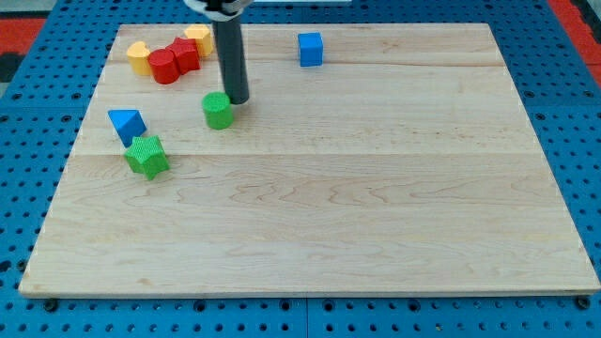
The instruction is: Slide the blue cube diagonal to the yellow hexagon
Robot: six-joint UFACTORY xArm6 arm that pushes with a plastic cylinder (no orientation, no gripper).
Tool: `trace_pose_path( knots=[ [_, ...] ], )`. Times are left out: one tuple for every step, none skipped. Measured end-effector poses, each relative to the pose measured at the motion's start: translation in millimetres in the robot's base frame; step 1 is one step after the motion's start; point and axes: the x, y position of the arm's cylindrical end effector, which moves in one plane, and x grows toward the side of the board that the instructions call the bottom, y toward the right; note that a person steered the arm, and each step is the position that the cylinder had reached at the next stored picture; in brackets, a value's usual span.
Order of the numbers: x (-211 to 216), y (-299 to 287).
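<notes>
The blue cube (311, 49) sits near the view's top, right of centre-left. Two yellow blocks lie at the top left: one (139, 56) at the far left of the cluster and one (198, 38) behind the red blocks; which is the hexagon I cannot tell for sure. My tip (237, 99) is on the board just right of and touching or nearly touching a green cylinder (218, 110). The tip is well below and left of the blue cube.
Two red blocks (164, 66) (185, 54) sit between the yellow ones. A blue triangular block (126, 124) and a green star-like block (147, 156) lie at the left. The wooden board (376, 207) rests on a blue pegboard.
</notes>
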Motion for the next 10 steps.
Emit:
trace_pose_path(
  knots=[
    [20.8, -26.8],
    [41.8, -50.6],
    [52.1, -59.9],
    [40.1, -17.2],
    [25.5, 72.2],
    [23.8, 159.0],
    [-5.6, 228.7],
    [-94.8, 232.4],
    [-163.4, 184.9],
    [-163.0, 143.5]
  ],
)
